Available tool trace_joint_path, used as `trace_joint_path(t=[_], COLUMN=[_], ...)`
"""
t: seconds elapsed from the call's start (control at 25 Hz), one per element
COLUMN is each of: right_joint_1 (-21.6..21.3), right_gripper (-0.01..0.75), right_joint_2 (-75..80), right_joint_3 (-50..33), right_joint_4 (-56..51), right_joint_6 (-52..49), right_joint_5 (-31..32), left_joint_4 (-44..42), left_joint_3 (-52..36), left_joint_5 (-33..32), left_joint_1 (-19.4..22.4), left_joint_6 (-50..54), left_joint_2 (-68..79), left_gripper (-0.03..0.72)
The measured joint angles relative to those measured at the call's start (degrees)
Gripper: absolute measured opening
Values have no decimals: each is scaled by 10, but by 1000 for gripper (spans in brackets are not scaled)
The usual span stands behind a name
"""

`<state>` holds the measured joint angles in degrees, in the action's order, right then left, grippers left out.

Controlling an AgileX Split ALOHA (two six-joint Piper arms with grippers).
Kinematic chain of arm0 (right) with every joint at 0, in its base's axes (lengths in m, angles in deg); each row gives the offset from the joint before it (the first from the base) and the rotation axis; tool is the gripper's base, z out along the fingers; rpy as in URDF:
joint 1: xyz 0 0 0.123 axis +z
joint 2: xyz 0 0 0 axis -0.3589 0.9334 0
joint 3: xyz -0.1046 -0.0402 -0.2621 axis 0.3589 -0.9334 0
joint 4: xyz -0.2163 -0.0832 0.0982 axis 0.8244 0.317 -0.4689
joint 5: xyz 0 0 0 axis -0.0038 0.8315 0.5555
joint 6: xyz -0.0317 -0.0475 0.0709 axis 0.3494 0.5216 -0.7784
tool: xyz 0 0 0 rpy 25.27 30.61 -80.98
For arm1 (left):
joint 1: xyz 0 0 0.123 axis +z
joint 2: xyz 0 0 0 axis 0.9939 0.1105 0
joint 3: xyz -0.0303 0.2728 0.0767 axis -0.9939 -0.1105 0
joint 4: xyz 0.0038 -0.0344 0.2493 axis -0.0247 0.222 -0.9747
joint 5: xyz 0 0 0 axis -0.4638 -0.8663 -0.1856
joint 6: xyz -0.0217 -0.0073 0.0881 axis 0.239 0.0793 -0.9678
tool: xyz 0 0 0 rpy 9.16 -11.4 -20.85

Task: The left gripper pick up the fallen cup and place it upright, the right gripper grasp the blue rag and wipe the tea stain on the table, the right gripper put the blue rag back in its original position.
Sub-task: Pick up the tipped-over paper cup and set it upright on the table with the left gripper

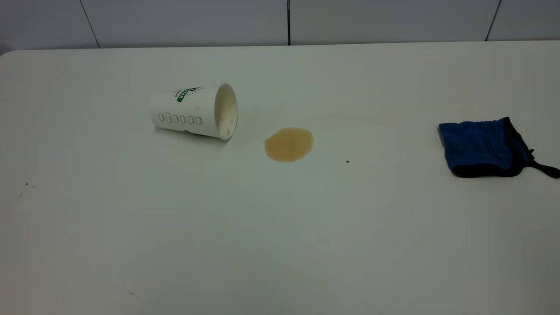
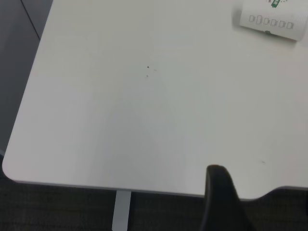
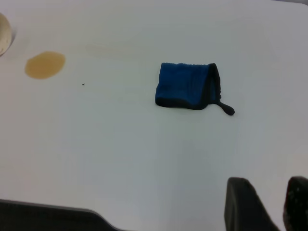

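**Cup down, stain wet, rag untouched**

The cup (image 1: 194,111) lies on its side on the table (image 1: 280,245), left of centre in the exterior view, mouth facing the tea stain (image 1: 289,144). Green logo faces up, a row of small box marks runs along its side wall. Cream inside shows thru the open mouth. In the left wrist view only the cup's (image 2: 272,18) lower part shows, at the frame edge.

The stain is a roundish light-brown puddle just beside the cup's rim, not touching it. 1 tiny dark speck (image 1: 348,162) sits near the stain, on the rag side. A faint streak runs from above the stain toward the rag.

The blue rag (image 1: 481,148) lies flat well apart from the stain, near the table's right edge, black edging and short strap pointing away from the cup.

Left gripper (image 2: 222,199): only 1 dark finger shows, above the table's near edge, far from the cup; can't tell its jaw state. Right gripper (image 3: 274,204): 2 dark fingers w/ a gap between, parted, holding nothing, well short of the rag (image 3: 187,85).
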<state>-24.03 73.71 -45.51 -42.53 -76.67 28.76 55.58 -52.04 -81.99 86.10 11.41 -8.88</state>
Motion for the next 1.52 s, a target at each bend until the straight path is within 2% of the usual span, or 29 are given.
trace_joint_path(t=[0.2, 0.36, 0.68, 0.84, 0.96, 1.12, 1.36, 1.52], right_joint_1=[0, 0, 0, 0, 0, 0, 0, 0], right_gripper=[243, 243, 243, 243, 243, 243, 243, 243], right_joint_2=[0, 0, 0, 0, 0, 0, 0, 0], right_joint_3=[0, 0, 0, 0, 0, 0, 0, 0], right_joint_4=[0, 0, 0, 0, 0, 0, 0, 0], right_joint_6=[0, 0, 0, 0, 0, 0, 0, 0], right_joint_5=[0, 0, 0, 0, 0, 0, 0, 0], left_joint_4=[-15, -61, -93, -97, -123, -190, -388, -480], left_joint_3=[7, 42, 122, 159, 190, 246, 351, 427], left_joint_5=[-1, 9, 113, 174, 196, 201, 181, 158], left_joint_1=[0, 0, -1, -22, -43, -96, -231, -307], left_joint_6=[-14, -10, 25, 32, 47, 106, 265, 358], left_joint_2=[6, 79, 339, 452, 539, 673, 877, 1008], left_gripper=[452, 452, 452, 452, 452, 452, 452, 454])
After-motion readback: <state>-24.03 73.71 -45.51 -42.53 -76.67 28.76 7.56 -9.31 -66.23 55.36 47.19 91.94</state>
